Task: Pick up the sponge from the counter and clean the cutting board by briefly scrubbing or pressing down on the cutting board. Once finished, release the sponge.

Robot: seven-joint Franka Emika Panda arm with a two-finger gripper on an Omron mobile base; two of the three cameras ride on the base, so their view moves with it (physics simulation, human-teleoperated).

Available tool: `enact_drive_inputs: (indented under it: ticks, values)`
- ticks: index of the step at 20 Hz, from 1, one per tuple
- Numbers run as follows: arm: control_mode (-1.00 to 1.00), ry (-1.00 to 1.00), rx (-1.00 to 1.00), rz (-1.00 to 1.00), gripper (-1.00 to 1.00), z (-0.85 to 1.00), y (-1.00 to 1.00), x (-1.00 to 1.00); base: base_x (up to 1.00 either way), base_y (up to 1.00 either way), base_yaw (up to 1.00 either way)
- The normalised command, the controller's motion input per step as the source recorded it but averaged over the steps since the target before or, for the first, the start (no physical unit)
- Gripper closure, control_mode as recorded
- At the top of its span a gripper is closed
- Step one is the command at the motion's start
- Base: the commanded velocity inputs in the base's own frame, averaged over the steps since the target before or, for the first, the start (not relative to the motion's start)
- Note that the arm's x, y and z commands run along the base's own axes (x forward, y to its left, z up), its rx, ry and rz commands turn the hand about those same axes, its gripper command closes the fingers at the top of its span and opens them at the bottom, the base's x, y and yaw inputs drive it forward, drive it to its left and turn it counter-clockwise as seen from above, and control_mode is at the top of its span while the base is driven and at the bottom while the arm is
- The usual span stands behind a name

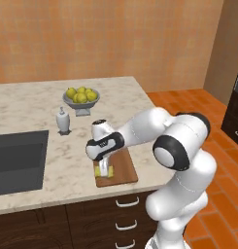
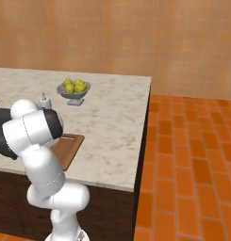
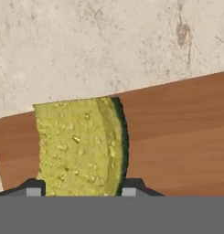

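I have the tool (image 1: 104, 171) clamped on the sponge (image 3: 79, 146), yellow face toward me, over the cutting board (image 3: 177, 137). Board edge at 12 o'clock; bare surface (image 3: 86, 45) beyond.

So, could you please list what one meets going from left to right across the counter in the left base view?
Sink basin → white soap dispenser → bowl of lemons → sponge in the pincer → bare end of the cutting board.

Porous, rough yellow sponge (image 3: 77, 146); smooth grained wooden cutting board (image 3: 177, 137); matt marbled stone counter (image 3: 86, 45).
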Motion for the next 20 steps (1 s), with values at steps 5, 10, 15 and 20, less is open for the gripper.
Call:
enact_drive_inputs:
  ticks: [5,10,15,20]
  values:
    - [-1.0,-0.25,-0.08,-0.19,1.0,-0.34,0.0,0.63,0.0,0.0,0.0]
    - [-1.0,-0.27,-0.02,-0.17,1.0,-0.19,-0.04,0.67,0.0,0.0,0.0]
    - [-1.0,-0.23,0.0,-0.19,1.0,-0.22,-0.32,0.83,0.0,0.0,0.0]
    - [-1.0,-0.15,0.0,-0.16,1.0,-0.2,-0.44,0.71,0.0,0.0,0.0]
